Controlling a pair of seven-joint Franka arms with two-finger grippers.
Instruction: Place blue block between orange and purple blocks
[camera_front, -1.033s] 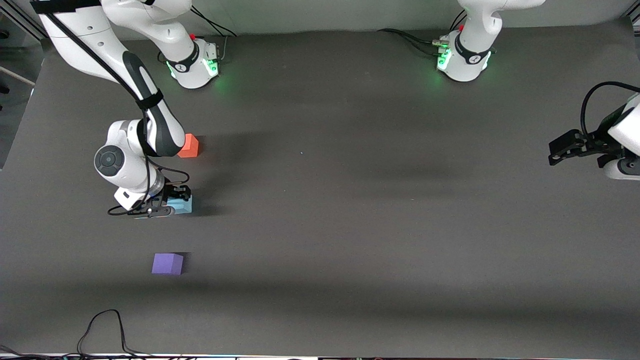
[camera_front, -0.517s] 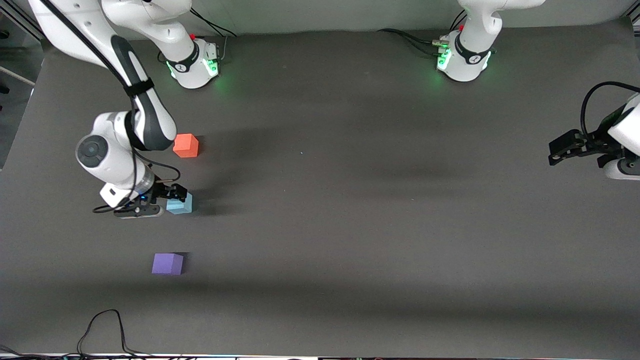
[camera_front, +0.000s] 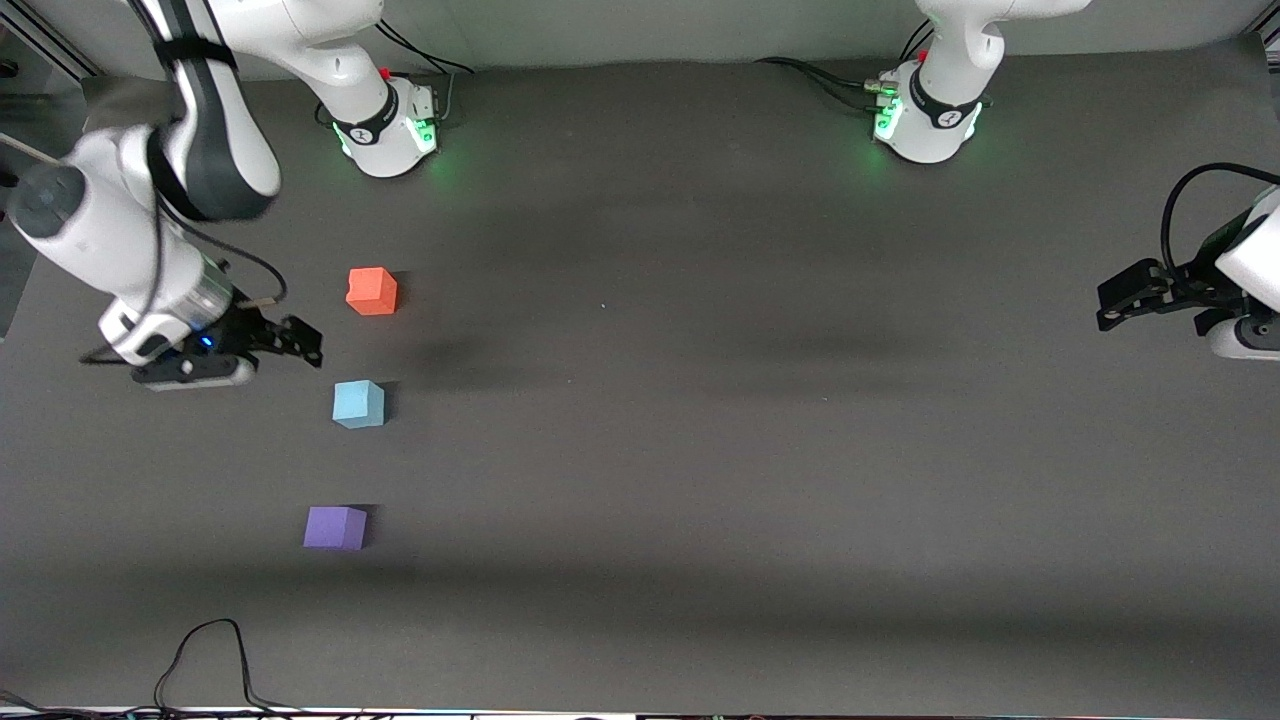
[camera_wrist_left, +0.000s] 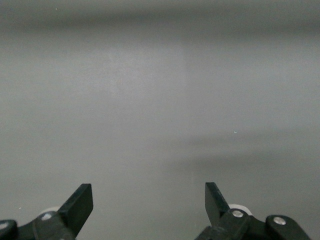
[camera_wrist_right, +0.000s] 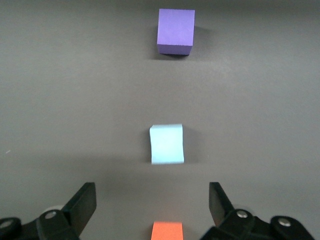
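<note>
**Blue block set down in the row, both grippers empty**

Front view: the blue block (camera_front: 358, 404) sits on the worktop (camera_front: 760, 420), nearer the camera than the orange block (camera_front: 372, 291) and farther than the purple block (camera_front: 335, 527), well apart from both. The three make a slightly slanted line toward my right arm's end of the worktop. My right gripper (camera_front: 285, 340) hangs in the air just beside that line, fingers wide and holding nothing. My left gripper (camera_front: 1125, 297) waits at the other end, fingers wide too.

Left wrist view: only bare worktop shows between my spread fingers (camera_wrist_left: 80, 202).

Right wrist view: the blue block (camera_wrist_right: 167, 144) lies between the purple block (camera_wrist_right: 175, 31) and the orange block (camera_wrist_right: 167, 231), free of my open fingers (camera_wrist_right: 82, 201).

I judge the placing done. The risk from here is my right arm: it hangs close to the row, so a low or careless move could clip the orange or blue block and knock it out of line.
</note>
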